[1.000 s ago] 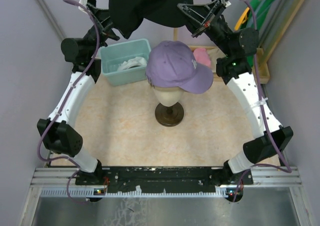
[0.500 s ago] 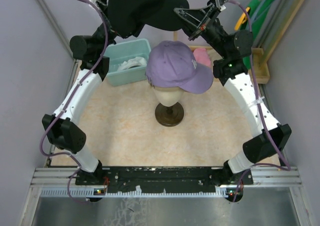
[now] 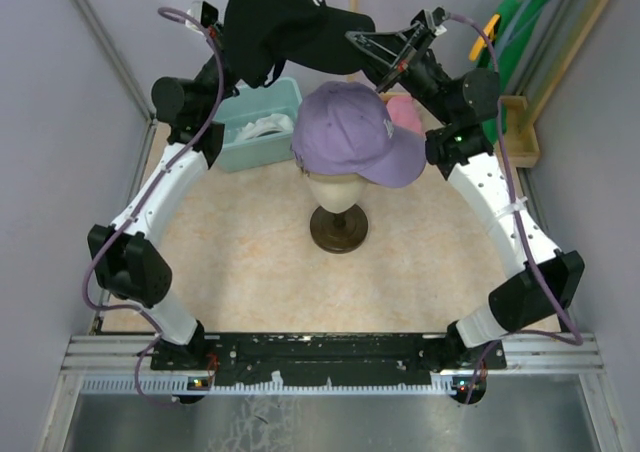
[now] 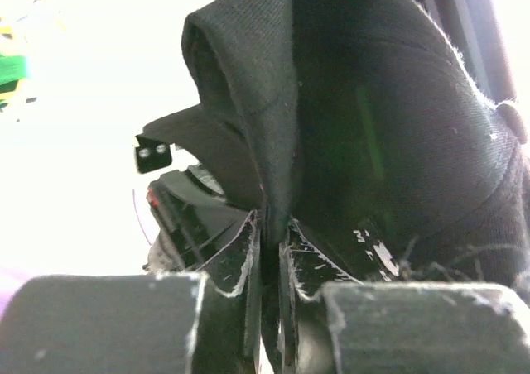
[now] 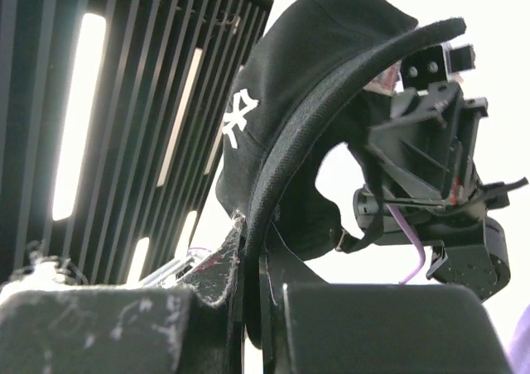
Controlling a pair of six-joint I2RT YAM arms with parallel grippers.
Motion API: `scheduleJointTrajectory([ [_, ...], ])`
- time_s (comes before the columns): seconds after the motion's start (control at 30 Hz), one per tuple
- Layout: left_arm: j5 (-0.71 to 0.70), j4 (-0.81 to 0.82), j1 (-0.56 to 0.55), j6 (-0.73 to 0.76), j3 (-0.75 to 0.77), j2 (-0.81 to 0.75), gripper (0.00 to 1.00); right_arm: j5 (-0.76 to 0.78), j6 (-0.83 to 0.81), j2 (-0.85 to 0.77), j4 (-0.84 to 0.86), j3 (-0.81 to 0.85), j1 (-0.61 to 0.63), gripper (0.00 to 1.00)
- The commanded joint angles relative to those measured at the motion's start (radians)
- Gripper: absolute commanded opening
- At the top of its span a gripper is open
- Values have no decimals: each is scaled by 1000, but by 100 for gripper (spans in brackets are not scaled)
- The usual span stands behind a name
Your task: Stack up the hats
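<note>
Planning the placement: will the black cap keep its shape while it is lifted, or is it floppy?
Probably floppy: the black cap folds and droops at the left pincer. Its brim seems stiff, holding its curve.

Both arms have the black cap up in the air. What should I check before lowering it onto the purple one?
1. Brim grip: ok, right claw is shut on the brim of the black cap.
2. Fabric grip: ok, left claw pinches a fold of it.
3. Alignment: not ok, black cap hangs beyond the purple cap, toward the far side.
4. Seating: ok, purple cap sits on the head.
5. Support: ok, stand looks upright.
6. Height gap between the caps: cannot tell.
</note>
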Motion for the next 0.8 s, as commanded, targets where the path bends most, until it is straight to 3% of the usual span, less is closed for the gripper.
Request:
scheduleJointTrajectory([
  [0.0,-21,44,59,34,-116,-76,11,-16,20,-101,80,-14,-94,0],
  [0.17,-12,75,150,3,-208,-128,9,-76,59,-133,75,-40,-202,0],
  [0.53,21,222,282,-171,-196,-86,6,-174,92,-171,92,-124,-277,0],
  [0.77,98,207,271,-185,-204,-108,12,-136,72,-160,138,-126,-299,0],
])
